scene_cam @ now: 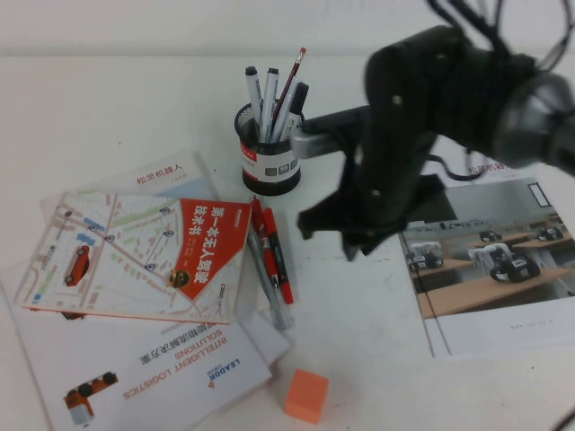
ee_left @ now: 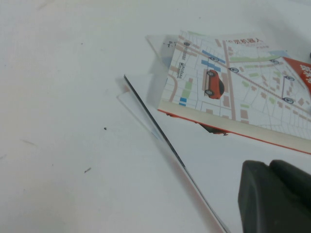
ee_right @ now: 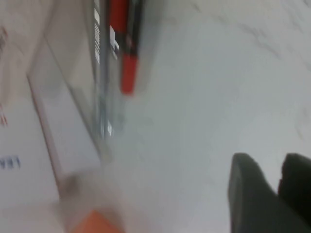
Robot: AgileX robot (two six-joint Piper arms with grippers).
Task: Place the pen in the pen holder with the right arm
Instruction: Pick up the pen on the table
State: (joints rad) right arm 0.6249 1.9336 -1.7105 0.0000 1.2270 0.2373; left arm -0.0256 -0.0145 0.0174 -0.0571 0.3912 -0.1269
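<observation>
Two arms are on this rig, but I see only the right arm [scene_cam: 422, 117] from above; it reaches in from the right and hides part of the counter [scene_cam: 108, 99] behind it. My right hand [scene_cam: 346, 224] hangs just right of the pen [scene_cam: 277, 256], not touching it. Its wrist view is blurred: two dark fingers [ee_right: 252, 194] stand a little apart with nothing between them, so I read it as slightly open and empty. The pen lies flat on the counter in front of the holder [scene_cam: 269, 148], beside a slim red pen [scene_cam: 258, 223] and a grey pen [scene_cam: 268, 287], next to a map booklet [scene_cam: 135, 256]. My left hand [ee_left: 274, 196] is out of sight from above; its wrist view shows it closed.
</observation>
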